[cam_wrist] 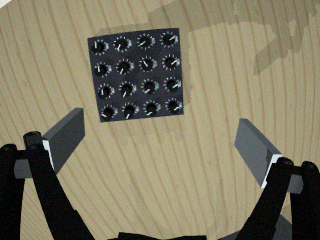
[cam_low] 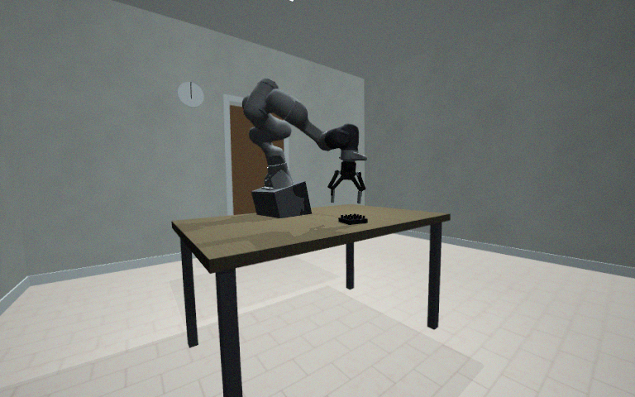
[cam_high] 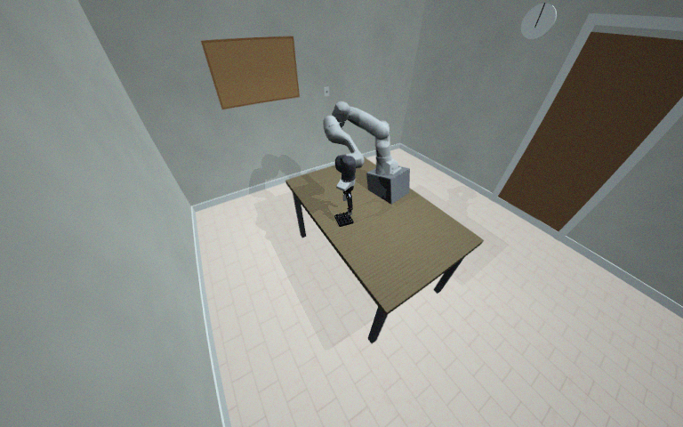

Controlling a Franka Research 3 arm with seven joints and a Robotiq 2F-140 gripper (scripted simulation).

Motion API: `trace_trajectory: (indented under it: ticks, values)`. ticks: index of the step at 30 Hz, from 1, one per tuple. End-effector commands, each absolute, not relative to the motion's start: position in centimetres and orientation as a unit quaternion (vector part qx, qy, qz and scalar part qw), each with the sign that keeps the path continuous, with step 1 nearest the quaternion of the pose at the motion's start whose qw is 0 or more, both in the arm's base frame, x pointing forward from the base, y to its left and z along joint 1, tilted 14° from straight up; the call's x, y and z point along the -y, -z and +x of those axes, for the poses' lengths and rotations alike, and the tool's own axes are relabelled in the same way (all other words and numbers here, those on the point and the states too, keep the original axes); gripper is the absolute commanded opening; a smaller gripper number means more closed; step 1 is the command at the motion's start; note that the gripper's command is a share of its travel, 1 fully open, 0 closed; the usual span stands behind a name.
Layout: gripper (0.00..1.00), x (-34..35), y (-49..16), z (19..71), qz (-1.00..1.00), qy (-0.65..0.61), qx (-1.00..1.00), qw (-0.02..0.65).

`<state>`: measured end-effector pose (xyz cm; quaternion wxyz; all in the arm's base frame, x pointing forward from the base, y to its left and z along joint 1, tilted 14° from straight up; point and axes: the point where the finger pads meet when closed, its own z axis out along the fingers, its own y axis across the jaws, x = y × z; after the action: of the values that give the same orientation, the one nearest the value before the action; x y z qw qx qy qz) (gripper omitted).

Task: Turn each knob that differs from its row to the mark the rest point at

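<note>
The knob box is a small black square with four rows of four black knobs, each with a white line. It stands flat on the wooden table, in the upper left of the wrist view. It also shows in the top view and in the exterior view. My gripper hangs above the table, well over the box and a little to one side of it, fingers wide open and empty. It also shows in the exterior view and in the top view. The knob lines are plain enough to read in the wrist view.
The arm's grey base block stands on the table behind the box. The arm's shadow falls on the wood beside the box.
</note>
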<state>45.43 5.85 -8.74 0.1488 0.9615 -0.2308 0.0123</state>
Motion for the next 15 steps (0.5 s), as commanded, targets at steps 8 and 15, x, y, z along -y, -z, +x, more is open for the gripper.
trace_trajectory:
  ticks: [8, 15]
  values:
    - [1.00, -6.4, 9.2, 46.5, 0.969, -0.021, 0.209, 0.133]
    - [1.00, -6.9, 9.7, 47.3, 0.974, -0.028, 0.193, 0.118]
